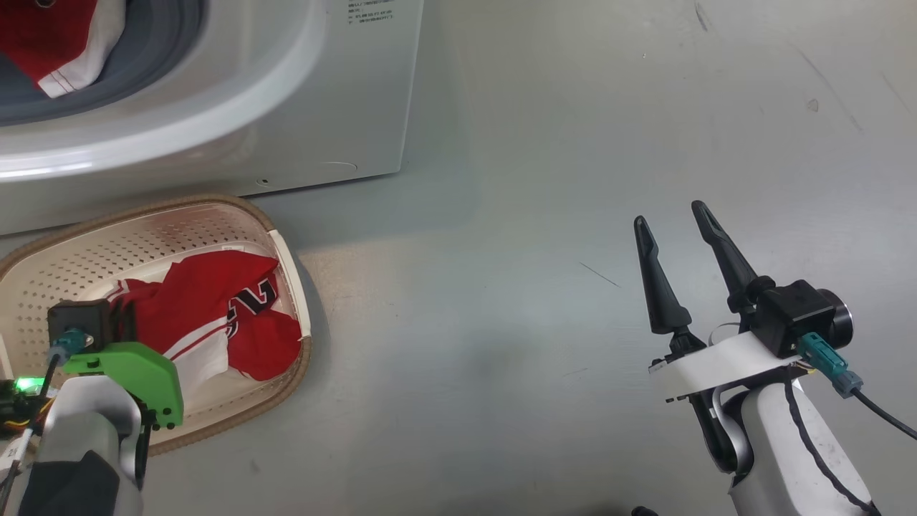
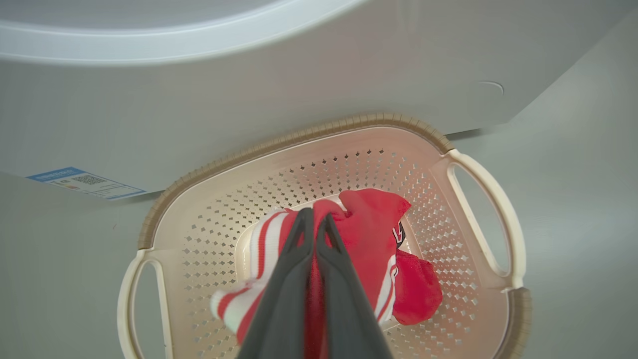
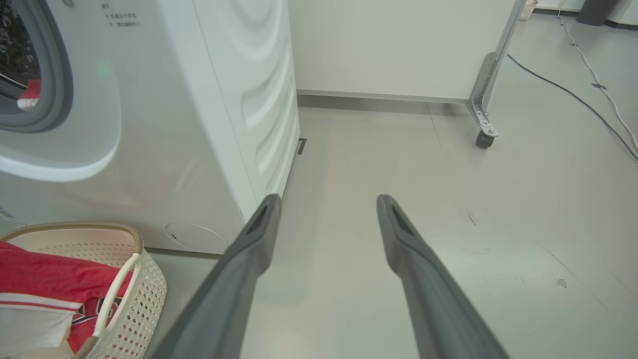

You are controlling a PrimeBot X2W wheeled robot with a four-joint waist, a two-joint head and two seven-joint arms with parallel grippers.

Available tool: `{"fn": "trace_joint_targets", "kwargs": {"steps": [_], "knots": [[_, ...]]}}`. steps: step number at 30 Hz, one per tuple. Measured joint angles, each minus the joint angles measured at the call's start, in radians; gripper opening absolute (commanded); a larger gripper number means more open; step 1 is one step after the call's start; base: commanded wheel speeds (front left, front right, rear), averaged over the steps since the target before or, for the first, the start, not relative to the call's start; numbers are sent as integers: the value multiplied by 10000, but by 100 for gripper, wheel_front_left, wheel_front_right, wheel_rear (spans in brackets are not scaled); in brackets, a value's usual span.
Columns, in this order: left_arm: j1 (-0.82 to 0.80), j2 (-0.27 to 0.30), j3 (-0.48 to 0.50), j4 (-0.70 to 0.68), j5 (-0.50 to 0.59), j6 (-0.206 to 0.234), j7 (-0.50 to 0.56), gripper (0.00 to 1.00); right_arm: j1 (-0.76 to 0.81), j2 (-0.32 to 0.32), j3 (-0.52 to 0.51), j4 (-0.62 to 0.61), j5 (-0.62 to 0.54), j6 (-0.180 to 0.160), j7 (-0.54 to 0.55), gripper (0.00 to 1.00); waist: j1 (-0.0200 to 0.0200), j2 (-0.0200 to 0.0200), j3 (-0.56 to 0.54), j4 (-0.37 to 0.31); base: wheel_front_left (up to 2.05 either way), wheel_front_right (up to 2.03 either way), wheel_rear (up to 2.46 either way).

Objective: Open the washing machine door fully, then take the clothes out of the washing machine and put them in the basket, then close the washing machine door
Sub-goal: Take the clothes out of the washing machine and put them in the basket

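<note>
Unloading step: the left pincer (image 2: 315, 223), jaws closed, hangs over the basket (image 2: 299, 137), apparently pinching a jersey (image 2: 371, 224) that drapes below its tips. Next it must let go, then fetch the second jersey (image 1: 36, 36) in the washer (image 1: 322, 93) above. The right pincer (image 1: 669, 213) stands open, idle.

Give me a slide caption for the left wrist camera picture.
Left pincer, shut on a red-and-white garment in the cream basket, with the washing machine right behind.

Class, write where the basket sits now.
Head view, lower left: the basket stands on the floor before the washing machine, the left pincer shut on the clothes inside it.
</note>
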Motion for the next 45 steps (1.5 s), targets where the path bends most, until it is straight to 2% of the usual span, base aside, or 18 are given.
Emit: {"fn": "trace_joint_targets", "kwargs": {"steps": [13,14,15,16,17,36,45], "knots": [[-412,-50,343,1266,-299,221,-318,0,-123,10,-17,-36,-82,-8,0,100,0,0,260,156,0,0,0],[-454,-61,343,1342,-299,221,-341,12,-125,10,-23,-36,-82,-8,0,100,0,0,268,164,0,0,0],[-508,-71,345,1444,-309,217,-341,45,-128,12,-23,-33,-86,-8,0,100,0,0,273,171,0,0,0],[-558,-82,343,1544,-326,209,-341,84,-129,10,-27,-27,-109,-8,0,100,0,0,275,178,0,0,0],[-596,-94,341,1628,-341,209,-341,100,-132,10,-29,-19,-161,-8,0,100,0,0,274,186,0,0,0],[-959,-276,109,2612,-370,138,-1490,100,-216,17,-226,267,-173,-6,0,100,0,0,-330,417,0,0,0],[-959,-407,-255,2552,-247,-247,-1929,100,-213,23,-395,466,-142,0,0,100,0,0,-1154,639,0,0,0]]}}
